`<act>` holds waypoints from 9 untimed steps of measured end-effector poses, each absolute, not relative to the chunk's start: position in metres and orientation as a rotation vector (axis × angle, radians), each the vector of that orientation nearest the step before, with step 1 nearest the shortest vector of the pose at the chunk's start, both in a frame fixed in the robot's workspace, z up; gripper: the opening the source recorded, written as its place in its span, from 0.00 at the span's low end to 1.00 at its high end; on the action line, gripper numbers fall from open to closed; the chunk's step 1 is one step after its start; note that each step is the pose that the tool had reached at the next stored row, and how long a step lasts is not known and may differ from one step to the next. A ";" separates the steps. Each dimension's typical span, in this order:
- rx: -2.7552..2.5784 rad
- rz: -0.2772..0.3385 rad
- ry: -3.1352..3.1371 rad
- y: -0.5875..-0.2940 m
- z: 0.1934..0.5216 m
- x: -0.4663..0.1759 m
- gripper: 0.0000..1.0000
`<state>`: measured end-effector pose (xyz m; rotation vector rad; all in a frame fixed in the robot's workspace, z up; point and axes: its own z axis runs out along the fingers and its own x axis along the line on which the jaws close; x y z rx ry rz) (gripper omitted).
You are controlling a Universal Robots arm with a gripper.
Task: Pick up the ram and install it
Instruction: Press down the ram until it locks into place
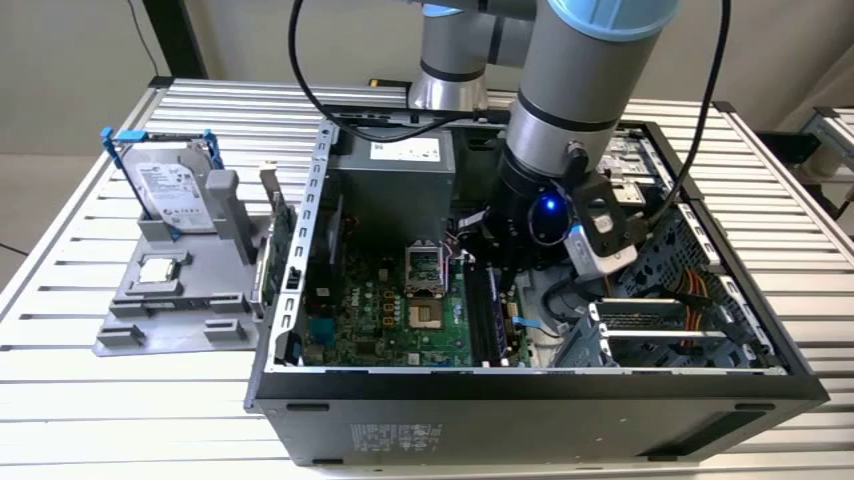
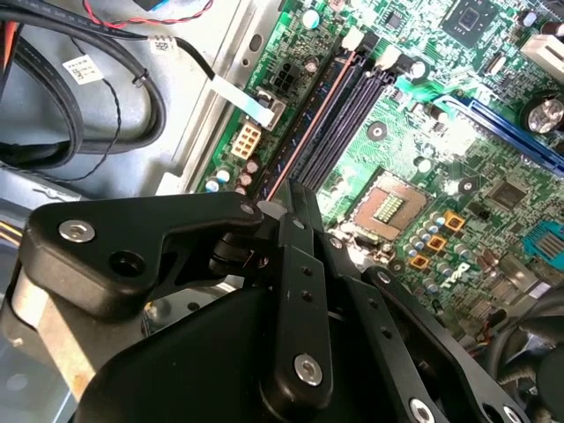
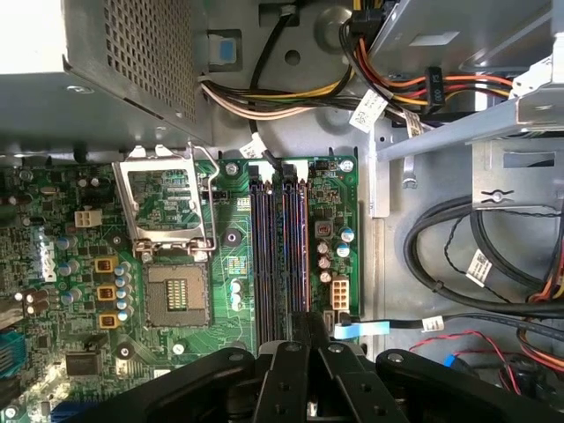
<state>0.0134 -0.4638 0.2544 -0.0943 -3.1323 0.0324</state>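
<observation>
Exterior view, from its left: outside the case, a grey stand carries a drive in a blue frame, and I see no ram on it, so the pick-up looks done. Inside the case lies the board, with its bare socket near the middle and the slots on the exterior view's right of that. The arm comes down steeply into the case, wrist just above the slots, and the gripper hangs low over their far end. In the second wrist view, the gripper has its fingers pinched nearly together on a thin strip with a pinkish edge, which I judge to be the ram, standing on edge along the outermost slot of the case's board. In the first wrist view, the gripper sits in line with the slots. Whether the ram is fully seated, with latches closed, I cannot tell; release is not yet done. Farther right inside the case, cables run clear of the gripper.
</observation>
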 end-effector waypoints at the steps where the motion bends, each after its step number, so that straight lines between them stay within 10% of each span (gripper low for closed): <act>1: -0.094 0.033 -3.132 -0.464 0.255 0.013 0.00; 9: -0.023 0.033 -3.134 -0.464 0.255 0.013 0.00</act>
